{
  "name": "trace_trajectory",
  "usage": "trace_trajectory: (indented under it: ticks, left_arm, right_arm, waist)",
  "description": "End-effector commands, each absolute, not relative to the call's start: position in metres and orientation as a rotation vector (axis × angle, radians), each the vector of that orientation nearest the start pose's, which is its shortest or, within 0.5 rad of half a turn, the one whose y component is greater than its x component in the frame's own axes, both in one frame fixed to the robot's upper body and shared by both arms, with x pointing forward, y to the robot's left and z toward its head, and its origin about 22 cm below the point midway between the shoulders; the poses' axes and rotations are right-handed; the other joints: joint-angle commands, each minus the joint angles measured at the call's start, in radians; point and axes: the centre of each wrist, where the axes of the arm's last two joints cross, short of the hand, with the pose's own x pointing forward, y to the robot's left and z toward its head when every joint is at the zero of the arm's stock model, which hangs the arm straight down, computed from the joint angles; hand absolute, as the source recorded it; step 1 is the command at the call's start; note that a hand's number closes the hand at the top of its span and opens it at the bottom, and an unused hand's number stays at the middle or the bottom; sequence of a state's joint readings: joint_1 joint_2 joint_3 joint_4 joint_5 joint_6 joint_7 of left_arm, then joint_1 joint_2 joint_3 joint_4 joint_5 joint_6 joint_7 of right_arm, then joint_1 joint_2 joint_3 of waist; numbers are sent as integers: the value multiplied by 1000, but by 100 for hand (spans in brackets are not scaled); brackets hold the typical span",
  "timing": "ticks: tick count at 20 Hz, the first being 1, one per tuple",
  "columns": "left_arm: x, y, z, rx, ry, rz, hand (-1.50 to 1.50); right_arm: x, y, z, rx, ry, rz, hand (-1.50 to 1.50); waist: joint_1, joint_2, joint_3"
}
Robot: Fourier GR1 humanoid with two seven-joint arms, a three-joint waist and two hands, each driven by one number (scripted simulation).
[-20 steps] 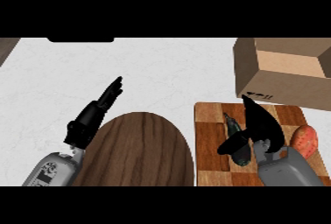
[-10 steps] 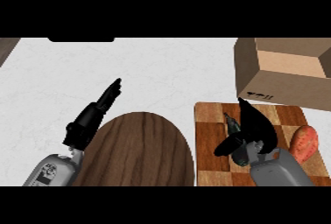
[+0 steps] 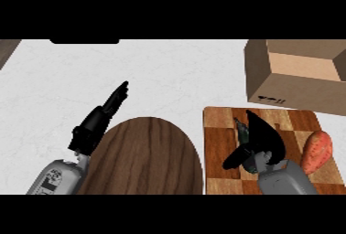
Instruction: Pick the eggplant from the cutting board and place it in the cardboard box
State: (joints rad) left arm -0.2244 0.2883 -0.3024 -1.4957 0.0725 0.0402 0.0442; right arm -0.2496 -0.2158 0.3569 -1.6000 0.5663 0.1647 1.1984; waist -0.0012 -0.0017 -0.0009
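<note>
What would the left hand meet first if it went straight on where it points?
Likely nothing: the left hand points up-right, and only counter shows there up to the view's edge.

Shifted the right hand and its forearm a little toward the thumb side, across the cutting board. Kept the fingers in one narrow wedge, straight and pointing away from the wrist. Swung the thumb out and low on its own side. Kept most of the eggplant covered, leaving only a thin strip with the green stem end showing just beside the fingers, on the thumb side. Uncovered more of the sweet potato on the hand's other side, hidden less by the forearm than a second before.
</note>
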Motion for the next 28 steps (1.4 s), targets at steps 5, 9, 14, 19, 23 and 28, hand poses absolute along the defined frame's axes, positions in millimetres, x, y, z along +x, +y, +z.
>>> trace_trajectory:
  ticks: [5,9,14,19,23,28]
  left_arm:
    - [291,212,44,-24,-1605,-455,0]
    - [283,217,38,-26,-1600,-448,0]
    - [278,222,43,-22,-1591,-471,0]
    - [286,225,32,-32,-1601,-448,0]
    - [291,218,28,-25,-1594,-450,0]
    - [282,211,37,-48,-1595,-465,0]
  right_arm:
    - [271,-160,41,-760,-432,653,-150]
    - [282,-160,42,-798,-372,668,-150]
    - [264,-176,19,-816,-337,709,-150]
    - [267,-174,20,-778,-370,724,150]
    - [278,-166,10,-828,-381,754,150]
    - [267,-219,53,-818,-917,1187,150]
  waist:
    - [-1,1,0]
    - [3,1,0]
    - [2,-1,0]
    - [-2,2,0]
    - [5,6,0]
    - [6,0,2]
